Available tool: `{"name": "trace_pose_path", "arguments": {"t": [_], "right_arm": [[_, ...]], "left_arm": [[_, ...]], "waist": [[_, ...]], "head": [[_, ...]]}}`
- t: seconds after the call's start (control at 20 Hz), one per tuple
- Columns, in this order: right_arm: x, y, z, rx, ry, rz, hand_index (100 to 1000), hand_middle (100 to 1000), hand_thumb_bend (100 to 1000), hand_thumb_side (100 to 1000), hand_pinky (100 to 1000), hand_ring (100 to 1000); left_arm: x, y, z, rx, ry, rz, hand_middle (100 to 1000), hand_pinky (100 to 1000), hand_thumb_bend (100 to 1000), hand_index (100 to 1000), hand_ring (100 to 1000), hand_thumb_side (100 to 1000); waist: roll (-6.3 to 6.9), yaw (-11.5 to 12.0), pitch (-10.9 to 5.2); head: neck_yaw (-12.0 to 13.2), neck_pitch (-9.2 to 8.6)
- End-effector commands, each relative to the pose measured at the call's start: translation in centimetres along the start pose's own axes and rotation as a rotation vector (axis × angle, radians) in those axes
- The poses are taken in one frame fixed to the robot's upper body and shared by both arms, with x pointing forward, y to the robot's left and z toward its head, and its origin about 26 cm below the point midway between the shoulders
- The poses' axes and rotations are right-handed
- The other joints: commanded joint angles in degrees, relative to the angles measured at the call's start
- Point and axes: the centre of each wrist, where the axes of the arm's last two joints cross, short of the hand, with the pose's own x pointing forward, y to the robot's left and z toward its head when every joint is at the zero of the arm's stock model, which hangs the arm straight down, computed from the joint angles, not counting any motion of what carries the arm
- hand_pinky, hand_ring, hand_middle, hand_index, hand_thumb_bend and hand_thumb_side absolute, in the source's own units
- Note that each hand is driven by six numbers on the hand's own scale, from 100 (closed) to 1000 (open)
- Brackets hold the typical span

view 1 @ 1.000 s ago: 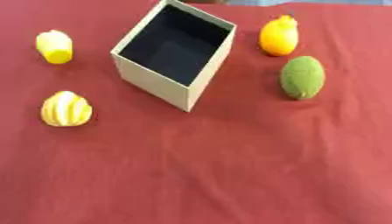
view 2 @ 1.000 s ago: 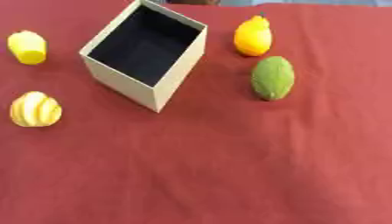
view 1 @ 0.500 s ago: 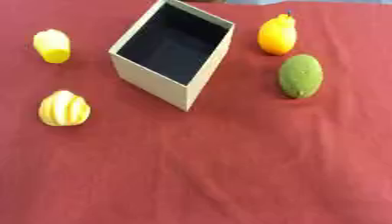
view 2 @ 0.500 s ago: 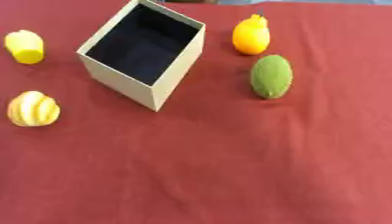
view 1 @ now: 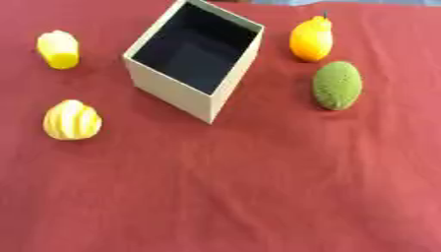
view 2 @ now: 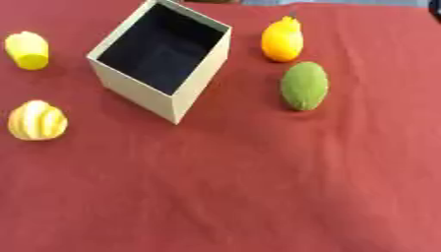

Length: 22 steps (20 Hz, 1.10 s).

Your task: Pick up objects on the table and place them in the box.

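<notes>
in the left eye view an open beige box (view 1: 172,91) with a dark inside stands on a red tablecloth (view 1: 258,187), turned corner-on. left of it lie a plain yellow fruit (view 1: 58,49) and, nearer, a yellow croissant with pale stripes (view 1: 72,119). right of it an orange fruit with a stem (view 1: 311,39) sits just beyond a green oval fruit (view 1: 337,85). the right eye view shows the same layout, nothing inside the box. only a dark bit of the right hand shows, at the top right corner of that view, so finger state cannot be told.

Lighting's bright and even on the red cloth tabletop (view 1: 258,197), no glare. Everything looks a bit soft. The open beige cardboard box (view 1: 172,88) throws only a faint shadow.
</notes>
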Motion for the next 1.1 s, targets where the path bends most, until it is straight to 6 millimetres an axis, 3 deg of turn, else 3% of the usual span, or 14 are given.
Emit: {"name": "trace_pose_path", "arguments": {"t": [0.05,0.15,0.2,0.25,0.35,0.8,1.0,1.05,1.1], "right_arm": [[0.4,-1.4,-0.9,0.125,-0.014,0.148,854,859,100,740,852,871],[0.8,-1.7,-1.1,0.198,-0.018,0.216,864,869,100,744,856,880],[0.8,-1.6,-1.0,0.241,-0.018,0.241,871,866,100,699,859,888],[0.6,-1.5,-0.9,0.284,-0.016,0.26,874,876,100,754,859,893],[0.2,-1.1,-0.7,0.363,-0.014,0.292,882,883,100,756,862,902],[-3.3,1.4,-0.4,0.623,0.006,0.381,898,898,100,701,876,929],[-5.0,2.4,-0.9,0.697,0.04,0.388,889,891,156,614,879,932],[-5.4,2.6,-1.1,0.709,0.051,0.385,879,882,154,532,882,931],[-5.9,2.9,-1.2,0.721,0.066,0.376,877,880,191,529,883,931]], "left_arm": [[0.5,0.4,-0.6,-0.022,-0.032,-0.019,746,763,340,890,772,741],[0.6,0.3,-0.6,-0.024,-0.031,-0.016,746,763,338,890,772,742],[0.6,0.3,-0.6,-0.027,-0.032,-0.014,746,763,337,890,772,742],[0.6,0.2,-0.7,-0.03,-0.034,-0.013,746,763,338,890,772,741],[0.6,0.1,-0.7,-0.034,-0.035,-0.009,746,763,336,890,772,741],[0.7,0.0,-0.7,-0.047,-0.034,-0.004,746,762,333,889,772,741],[0.7,0.0,-0.6,-0.05,-0.03,-0.003,746,762,327,889,772,743],[0.7,0.0,-0.6,-0.051,-0.029,-0.003,745,762,326,889,772,744],[0.6,-0.1,-0.6,-0.051,-0.028,-0.002,745,762,326,889,772,744]], "waist": [[0.07,0.27,-1.4],[0.01,0.54,-1.36],[-0.05,0.66,-1.36],[-0.14,0.76,-1.38],[-0.29,0.89,-1.46],[-0.57,1.13,-1.78],[-0.57,0.95,-1.89],[-0.54,0.9,-1.9],[-0.51,0.89,-1.91]], "head": [[-0.41,0.52],[-0.86,0.38],[-1.09,0.3],[-1.32,0.18],[-1.66,-0.04],[-2.28,-0.26],[-2.3,0.09],[-2.27,0.13],[-2.26,0.13]]}}
